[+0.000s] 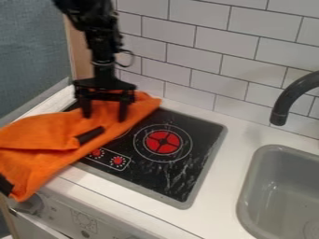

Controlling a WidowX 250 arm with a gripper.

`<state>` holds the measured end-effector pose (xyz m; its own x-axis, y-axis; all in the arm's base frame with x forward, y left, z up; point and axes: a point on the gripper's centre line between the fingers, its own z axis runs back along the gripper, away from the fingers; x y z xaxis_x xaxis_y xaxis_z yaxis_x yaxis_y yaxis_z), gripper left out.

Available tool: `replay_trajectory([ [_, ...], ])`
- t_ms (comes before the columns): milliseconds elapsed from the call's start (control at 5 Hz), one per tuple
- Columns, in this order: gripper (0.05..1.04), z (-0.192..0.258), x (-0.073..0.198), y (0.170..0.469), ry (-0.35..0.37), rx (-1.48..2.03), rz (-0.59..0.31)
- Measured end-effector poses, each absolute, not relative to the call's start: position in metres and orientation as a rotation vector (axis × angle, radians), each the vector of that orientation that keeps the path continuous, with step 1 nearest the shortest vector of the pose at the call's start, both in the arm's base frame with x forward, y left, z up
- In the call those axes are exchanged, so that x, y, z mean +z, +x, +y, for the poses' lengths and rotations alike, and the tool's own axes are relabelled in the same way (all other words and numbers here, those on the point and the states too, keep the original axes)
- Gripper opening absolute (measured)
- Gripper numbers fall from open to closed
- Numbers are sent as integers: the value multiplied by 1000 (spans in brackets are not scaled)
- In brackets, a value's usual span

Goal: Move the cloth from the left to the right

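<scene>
The black gripper (105, 117) hangs down at the upper left, its two fingers spread apart over the upper part of the orange cloth (59, 133). Its fingertips overlap the cloth in the view; whether they touch it I cannot tell. The cloth lies rumpled across the left side of the black stove top (177, 170), from near the tiled wall down over the counter's front left edge. Black strips show at its middle and at its lower left end.
A red-centred burner and two red knobs show on the stove to the right of the cloth. Farther right are a grey sink (249, 186) and a dark curved faucet (287, 100). White counter (233, 149) runs between stove and sink, with a tiled wall (193, 56) behind.
</scene>
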<state>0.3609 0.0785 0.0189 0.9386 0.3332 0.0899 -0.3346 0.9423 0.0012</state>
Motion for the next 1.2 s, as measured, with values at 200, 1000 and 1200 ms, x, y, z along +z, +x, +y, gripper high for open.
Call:
replay_trajectory([
  [200, 999, 42, 18, 366, 0, 257, -86],
  [1000, 999, -58, 16, 348, -29, 25, -64],
  [1200, 999, -66, 18, 342, -30, 6, -57],
])
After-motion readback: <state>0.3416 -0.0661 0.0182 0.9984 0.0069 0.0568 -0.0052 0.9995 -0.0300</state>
